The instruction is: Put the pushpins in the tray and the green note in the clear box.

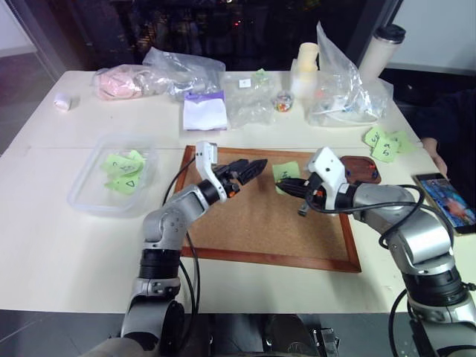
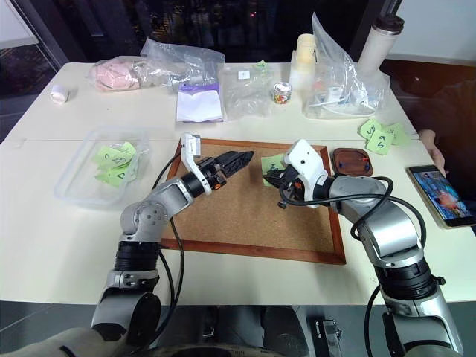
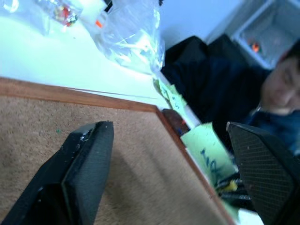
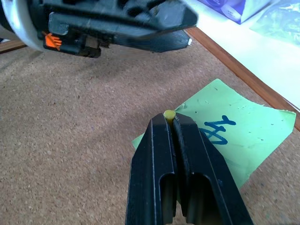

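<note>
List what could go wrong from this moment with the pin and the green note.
1. The right pincer is shut on a small yellow pushpin with only its tip showing; it may slip out before reaching the tray.
2. The green note hangs in the air from the pushpin in that pincer and may fall off.
3. The open left pincer is close by; the two could collide.

The table holds 1 cork board (image 1: 260,216), 1 tray (image 1: 362,168), 1 clear box (image 1: 95,195) and 1 phone (image 1: 446,201). 1 green note (image 4: 225,131) hangs in the air from 1 yellow pushpin (image 4: 169,114) in the right gripper. Perhaps 3 or 4 notes (image 1: 123,172) sit in the box and about 4 more (image 1: 385,143) beside the tray. 2 grippers hover: the left gripper (image 1: 249,169) and the right gripper (image 4: 173,123).
</note>
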Tool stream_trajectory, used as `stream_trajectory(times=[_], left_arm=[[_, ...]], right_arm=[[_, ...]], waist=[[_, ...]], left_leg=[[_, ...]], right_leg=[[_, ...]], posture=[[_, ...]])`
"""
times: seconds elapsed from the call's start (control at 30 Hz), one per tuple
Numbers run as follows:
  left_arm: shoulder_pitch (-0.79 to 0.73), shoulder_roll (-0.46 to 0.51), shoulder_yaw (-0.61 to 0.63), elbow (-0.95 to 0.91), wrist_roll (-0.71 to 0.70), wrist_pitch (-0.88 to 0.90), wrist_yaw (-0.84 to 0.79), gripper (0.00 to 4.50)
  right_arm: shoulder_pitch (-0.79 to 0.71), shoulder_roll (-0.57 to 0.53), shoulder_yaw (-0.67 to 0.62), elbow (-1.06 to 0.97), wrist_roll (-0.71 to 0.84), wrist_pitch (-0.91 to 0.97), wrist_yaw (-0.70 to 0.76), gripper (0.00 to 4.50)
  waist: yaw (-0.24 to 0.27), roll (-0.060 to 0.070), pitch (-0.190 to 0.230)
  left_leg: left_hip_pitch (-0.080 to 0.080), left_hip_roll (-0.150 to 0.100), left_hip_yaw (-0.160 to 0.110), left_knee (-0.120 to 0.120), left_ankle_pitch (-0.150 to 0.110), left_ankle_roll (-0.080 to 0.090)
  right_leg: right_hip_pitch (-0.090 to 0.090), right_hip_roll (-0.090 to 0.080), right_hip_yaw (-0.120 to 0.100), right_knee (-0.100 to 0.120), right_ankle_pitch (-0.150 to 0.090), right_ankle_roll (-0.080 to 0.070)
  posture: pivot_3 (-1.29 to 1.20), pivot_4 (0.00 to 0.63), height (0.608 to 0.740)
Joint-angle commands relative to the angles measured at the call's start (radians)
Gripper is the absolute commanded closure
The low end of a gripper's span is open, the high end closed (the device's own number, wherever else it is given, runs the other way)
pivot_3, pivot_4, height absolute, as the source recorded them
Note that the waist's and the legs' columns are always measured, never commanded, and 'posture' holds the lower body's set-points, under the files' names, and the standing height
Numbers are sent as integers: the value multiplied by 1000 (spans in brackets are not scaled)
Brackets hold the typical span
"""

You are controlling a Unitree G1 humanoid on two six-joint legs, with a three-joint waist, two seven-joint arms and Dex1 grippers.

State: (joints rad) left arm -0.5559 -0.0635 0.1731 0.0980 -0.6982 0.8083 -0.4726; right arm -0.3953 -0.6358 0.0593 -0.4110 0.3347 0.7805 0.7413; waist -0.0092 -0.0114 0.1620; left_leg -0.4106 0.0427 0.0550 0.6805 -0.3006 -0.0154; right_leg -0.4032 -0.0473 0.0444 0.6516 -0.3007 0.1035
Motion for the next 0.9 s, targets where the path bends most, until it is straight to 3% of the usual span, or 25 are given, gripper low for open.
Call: stream_trajectory(times=[0.03,0.17,0.27,0.5,0.9], left_arm=[[-35,-36,21,1,-93,73,26,142],[-55,-56,28,28,-140,125,34,142],[-49,-46,-18,44,-106,119,16,881],[-44,-40,-27,52,-115,119,10,4455],[-37,25,-85,85,29,-29,-2,4455]], right_arm=[[-17,-6,5,-56,3,-10,-9,4500],[-22,-9,17,-69,3,-6,-15,4500],[-22,-7,21,-82,8,1,-18,4500],[-24,-9,21,-95,13,10,-27,4500],[-97,-35,-97,-114,91,75,-45,4500]], waist=[[-1,0,0],[-3,0,0],[-4,0,0],[-2,0,0],[-2,0,0]], left_leg=[[0,0,0,0,0,0],[0,0,0,0,0,0],[0,0,-1,0,0,0],[0,0,-1,0,0,-1],[0,-1,0,0,0,-1]], right_leg=[[0,0,0,0,0,0],[0,0,0,0,0,0],[0,1,0,0,0,0],[0,1,0,0,0,0],[0,0,0,0,0,0]], posture=[[0,150,740],[0,150,740],[0,150,740],[0,150,740],[0,150,740]])
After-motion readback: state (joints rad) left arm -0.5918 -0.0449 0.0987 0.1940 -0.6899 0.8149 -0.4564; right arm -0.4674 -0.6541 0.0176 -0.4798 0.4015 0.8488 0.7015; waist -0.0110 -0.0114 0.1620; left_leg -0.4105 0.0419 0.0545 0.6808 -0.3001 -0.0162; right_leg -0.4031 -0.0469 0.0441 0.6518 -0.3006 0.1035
